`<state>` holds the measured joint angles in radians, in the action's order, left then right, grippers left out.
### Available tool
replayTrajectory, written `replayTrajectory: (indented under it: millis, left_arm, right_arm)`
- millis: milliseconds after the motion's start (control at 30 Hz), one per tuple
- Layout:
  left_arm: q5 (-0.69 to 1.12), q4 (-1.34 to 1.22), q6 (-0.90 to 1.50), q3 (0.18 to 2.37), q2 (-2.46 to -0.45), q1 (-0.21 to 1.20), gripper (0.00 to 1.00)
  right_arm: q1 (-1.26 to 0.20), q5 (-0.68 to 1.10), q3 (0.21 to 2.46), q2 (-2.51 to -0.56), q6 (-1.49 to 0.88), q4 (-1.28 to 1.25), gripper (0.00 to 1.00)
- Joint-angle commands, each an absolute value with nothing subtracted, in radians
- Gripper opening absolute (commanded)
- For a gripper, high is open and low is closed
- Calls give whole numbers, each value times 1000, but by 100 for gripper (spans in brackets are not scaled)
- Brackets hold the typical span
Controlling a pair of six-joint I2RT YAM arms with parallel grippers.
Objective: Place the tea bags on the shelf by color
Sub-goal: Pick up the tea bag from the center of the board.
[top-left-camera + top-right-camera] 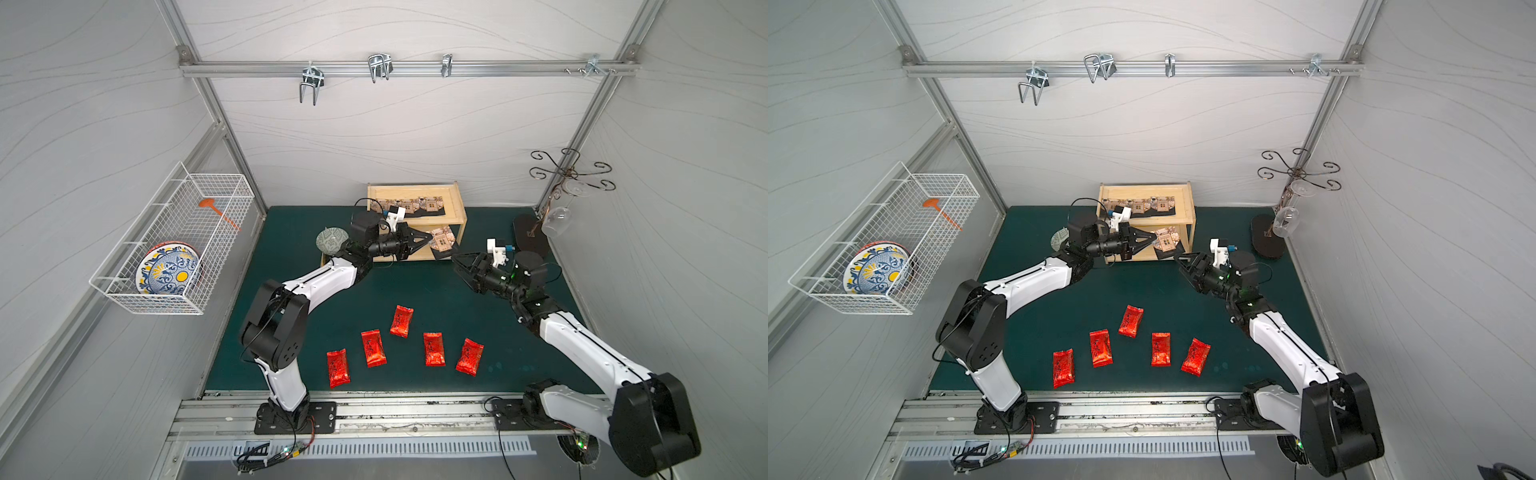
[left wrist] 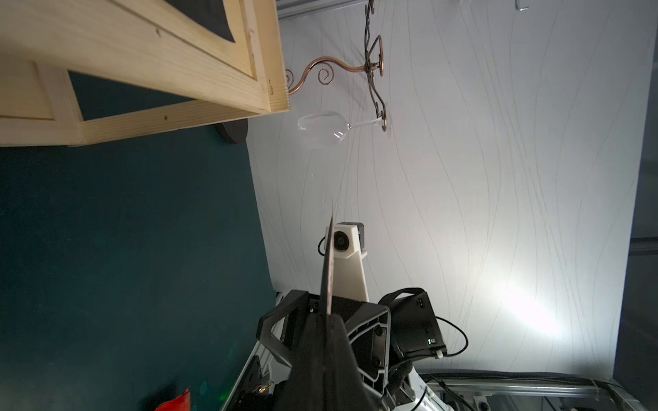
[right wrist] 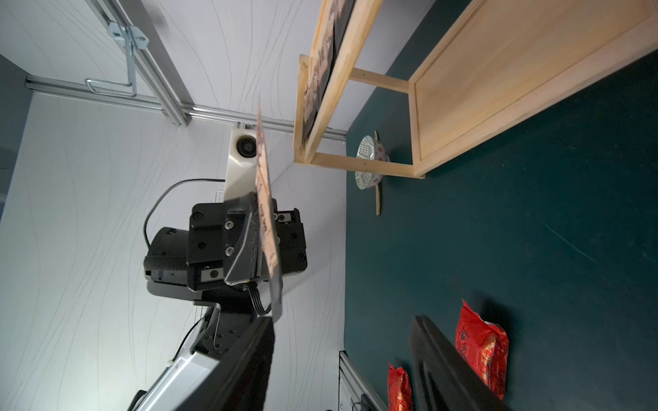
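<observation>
My left gripper (image 1: 429, 238) is shut on a beige-brown tea bag (image 1: 443, 241) and holds it in the air at the front right of the wooden shelf (image 1: 458, 206). The left wrist view shows that tea bag (image 2: 328, 263) edge-on. My right gripper (image 1: 458, 260) stands open just right of it, with nothing between its fingers (image 3: 441, 359); the bag's end (image 3: 276, 302) is near one fingertip. Several beige-brown tea bags (image 1: 411, 205) lie in a row on the top tier. Several red tea bags (image 1: 401, 321) lie on the green mat near the front.
A small patterned bowl (image 1: 331, 240) sits left of the shelf, behind my left wrist. A white wire basket (image 1: 208, 195) with a painted plate (image 1: 168, 270) hangs on the left wall. A scrolled metal rack (image 1: 569, 170) with a hanging wine glass (image 1: 555, 221) stands at the back right.
</observation>
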<state>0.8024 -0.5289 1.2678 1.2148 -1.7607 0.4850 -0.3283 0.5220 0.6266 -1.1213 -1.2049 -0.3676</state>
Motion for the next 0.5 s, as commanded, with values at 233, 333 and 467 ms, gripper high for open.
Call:
replayTrajectory:
  millis: [233, 333, 467]
  left_arm:
    - [765, -652, 1317, 1250, -1777, 482, 0]
    - [762, -657, 1319, 1244, -1777, 481, 0]
    - [761, -666, 1323, 1236, -1779, 482, 0]
  right_arm:
    - [-393, 434, 662, -1181, -1299, -513, 48]
    - [-395, 421, 652, -1177, -1305, -525, 44]
    - [-397, 409, 656, -1184, -1312, -552, 44]
